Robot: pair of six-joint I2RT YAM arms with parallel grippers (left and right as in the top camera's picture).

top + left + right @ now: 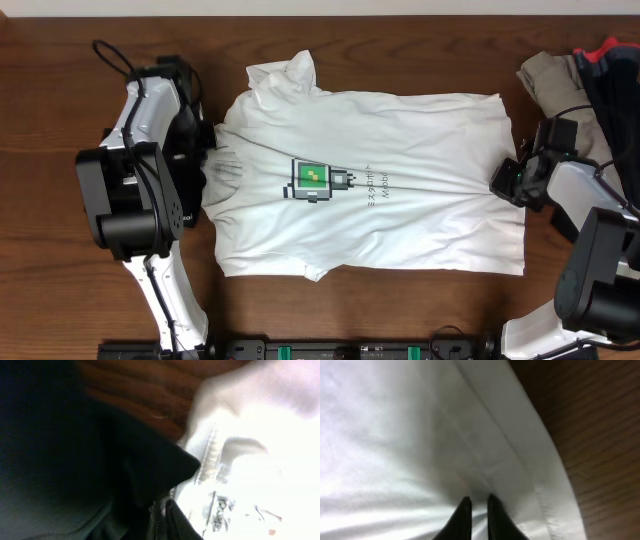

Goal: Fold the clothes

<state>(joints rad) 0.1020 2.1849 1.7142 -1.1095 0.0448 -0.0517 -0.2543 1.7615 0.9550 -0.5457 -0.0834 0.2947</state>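
A large white T-shirt (400,220) lies spread flat on the wooden table (400,40), collar to the left, hem to the right, its green-screened robot print (312,180) facing up. My left gripper (207,135) sits at the collar edge. In the left wrist view its dark fingertips (160,510) are blurred against the white cloth (260,460), so I cannot make out their state. My right gripper (497,180) rests on the hem side. In the right wrist view its tips (477,500) stand slightly apart, with white fabric (395,435) showing between them, just inside the stitched hem (540,495).
A pile of other clothes sits at the back right corner: a khaki piece (545,80), a black one (612,105) and a red one (600,50). Both arm bases stand at the near left and near right. A dark rail (350,350) runs along the front edge.
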